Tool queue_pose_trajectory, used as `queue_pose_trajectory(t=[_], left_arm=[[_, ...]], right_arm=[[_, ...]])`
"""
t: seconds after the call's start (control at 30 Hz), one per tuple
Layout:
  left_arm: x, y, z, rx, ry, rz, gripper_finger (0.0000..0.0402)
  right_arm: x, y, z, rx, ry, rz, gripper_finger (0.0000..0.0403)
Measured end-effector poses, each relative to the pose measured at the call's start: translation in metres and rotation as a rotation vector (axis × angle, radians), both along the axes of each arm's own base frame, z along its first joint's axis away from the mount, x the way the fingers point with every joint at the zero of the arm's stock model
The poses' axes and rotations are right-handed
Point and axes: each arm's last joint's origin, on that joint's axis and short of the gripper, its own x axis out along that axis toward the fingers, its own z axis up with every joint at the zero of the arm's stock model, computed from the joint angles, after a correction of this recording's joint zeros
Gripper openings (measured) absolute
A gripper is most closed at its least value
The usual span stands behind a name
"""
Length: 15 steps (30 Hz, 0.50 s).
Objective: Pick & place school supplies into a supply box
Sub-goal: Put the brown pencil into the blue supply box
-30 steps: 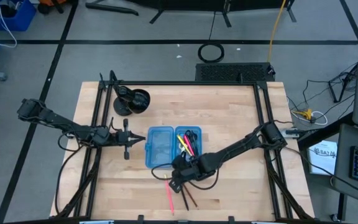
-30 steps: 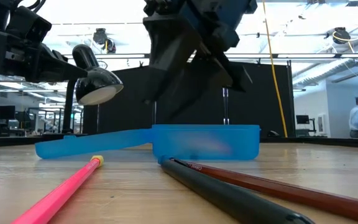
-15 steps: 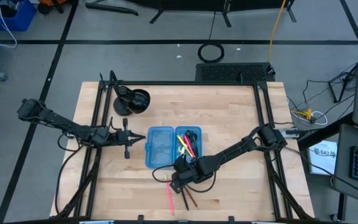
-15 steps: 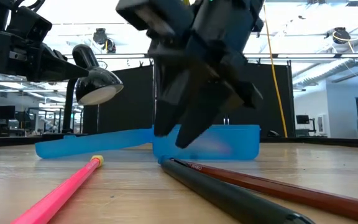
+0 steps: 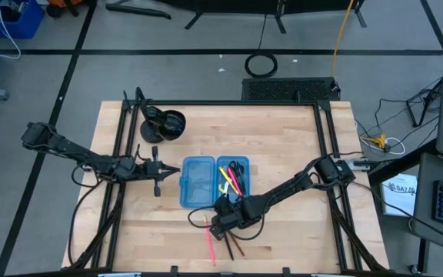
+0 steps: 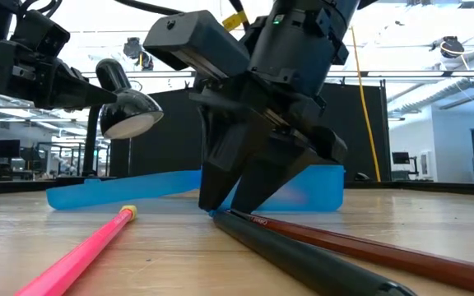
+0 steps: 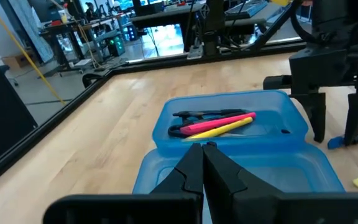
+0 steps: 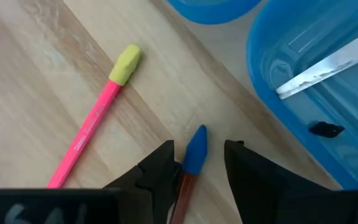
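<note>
The right gripper [image 8: 196,163] is standing with its fingers apart on either side of the blue-capped end of a brown pencil [image 8: 194,152], low over the wooden table [image 5: 298,146] just in front of the blue box [image 5: 198,181]. It is not gripping anything yet.

The risk, as I judge it, is that the fingers will close near the very tip, so the pencil may start pivoting or slipping out once it rises. The black pencil [image 6: 303,255] is lying right beside it and could get nudged or pinched too. The pink pencil [image 8: 95,121] is lying a little apart.

Scissors and a few pens are already lying in the box's right half.

The left gripper [image 5: 160,171] is waiting shut beside the box.

A black stand [image 5: 164,123] is sitting at the table's far left, with lab benches and monitors showing beyond.
</note>
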Motion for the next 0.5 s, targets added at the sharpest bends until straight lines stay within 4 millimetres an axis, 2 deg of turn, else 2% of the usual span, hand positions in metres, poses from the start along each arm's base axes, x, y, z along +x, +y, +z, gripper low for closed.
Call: queue_pose_trajectory(t=[0.27, 0.5], left_arm=[[0.000, 0.000, 0.000, -0.004, 0.000, 0.000, 0.0008], [0.000, 0.000, 0.000, -0.011, -0.001, -0.001, 0.0008]], right_arm=[[-0.015, -0.005, -0.009, -0.022, 0.156, -0.041, 0.0137], [-0.032, 0.000, -0.011, -0.051, 0.274, -0.090, 0.0137]])
